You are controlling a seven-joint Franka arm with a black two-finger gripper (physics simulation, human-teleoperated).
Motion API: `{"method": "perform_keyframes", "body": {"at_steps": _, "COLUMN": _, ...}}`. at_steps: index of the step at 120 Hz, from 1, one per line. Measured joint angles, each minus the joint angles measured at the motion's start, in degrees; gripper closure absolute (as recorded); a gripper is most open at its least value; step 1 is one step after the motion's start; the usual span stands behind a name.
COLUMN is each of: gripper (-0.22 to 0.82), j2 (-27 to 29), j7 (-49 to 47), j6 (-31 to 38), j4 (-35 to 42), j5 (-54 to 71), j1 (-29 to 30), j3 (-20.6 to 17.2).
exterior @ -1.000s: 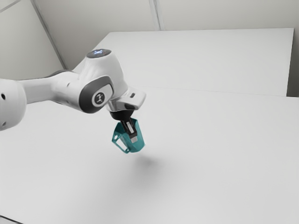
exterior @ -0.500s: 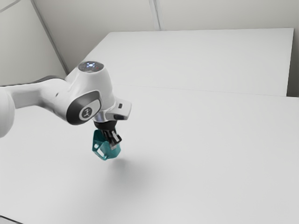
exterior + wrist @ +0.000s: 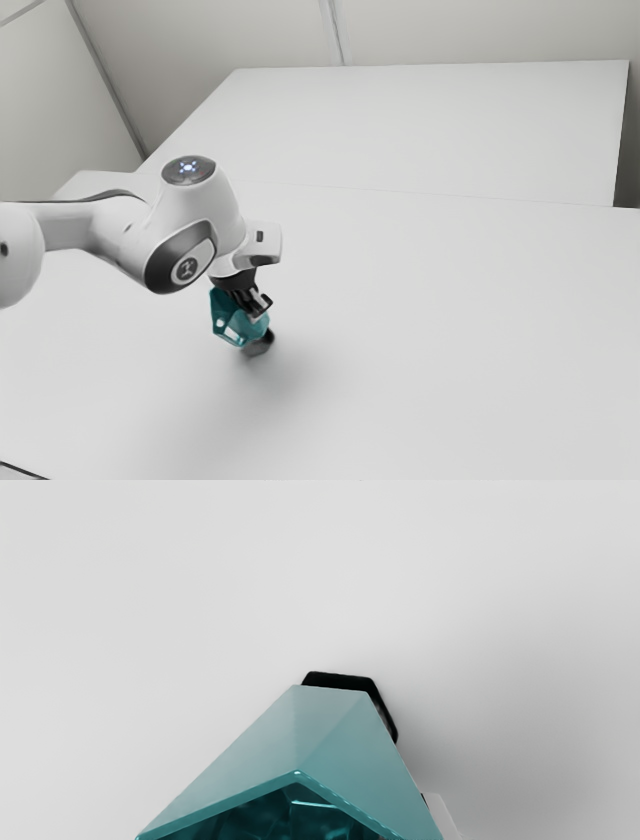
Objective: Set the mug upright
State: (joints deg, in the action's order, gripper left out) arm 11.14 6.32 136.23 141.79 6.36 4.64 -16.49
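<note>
The claw (image 3: 258, 309) is closed on a tilted teal mug (image 3: 250, 330), pinching it between two fingers. Count: one claw, one mug, one white bench (image 3: 450, 350) below.

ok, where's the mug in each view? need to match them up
Exterior view: left of centre, below the arm's hand, tilted in the gripper.
Wrist view: close to the camera, rim toward it.
Shared landmark: the dark patch by the mug's narrower end.
</note>
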Motion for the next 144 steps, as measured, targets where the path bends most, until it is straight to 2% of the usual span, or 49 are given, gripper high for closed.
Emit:
{"method": "perform_keyframes", "body": {"at_steps": 38, "gripper": 0.76, "j2": -2.6, "j7": -2.78, "j6": 1.15, "j4": 0.0, "j5": 0.0, "j1": 0.07, "j3": 0.02}}
{"method": "perform_keyframes", "body": {"at_steps": 53, "gripper": 0.72, "j2": -2.77, "j7": -3.45, "j6": 1.18, "j4": 0.0, "j5": -0.06, "j1": 0.01, "j3": -0.02}}
{"method": "perform_keyframes", "body": {"at_steps": 69, "gripper": 0.6, "j2": -2.64, "j7": -3.99, "j6": 1.13, "j4": 0.0, "j5": -0.13, "j1": 0.0, "j3": -0.02}}
{"method": "perform_keyframes", "body": {"at_steps": 86, "gripper": 0.34, "j2": -1.47, "j7": -4.46, "j6": 1.12, "j4": -0.03, "j5": -0.18, "j1": -0.07, "j3": -0.03}}
{"method": "perform_keyframes", "body": {"at_steps": 100, "gripper": 0.2, "j2": 0.44, "j7": -4.71, "j6": 0.96, "j4": -0.08, "j5": -0.19, "j1": -0.6, "j3": -0.03}}
{"method": "perform_keyframes", "body": {"at_steps": 113, "gripper": 0.13, "j2": 2.15, "j7": -4.87, "j6": -0.05, "j4": -0.62, "j5": -0.44, "j1": -0.77, "j3": -0.14}}
{"method": "perform_keyframes", "body": {"at_steps": 129, "gripper": 0.07, "j2": 2.82, "j7": -5.08, "j6": -4.45, "j4": -4.08, "j5": -2.7, "j1": -0.61, "j3": -0.2}}
{"method": "perform_keyframes", "body": {"at_steps": 144, "gripper": 0.05, "j2": 2.28, "j7": -5.26, "j6": -12.53, "j4": -12.4, "j5": -5.02, "j1": -0.53, "j3": -0.23}}
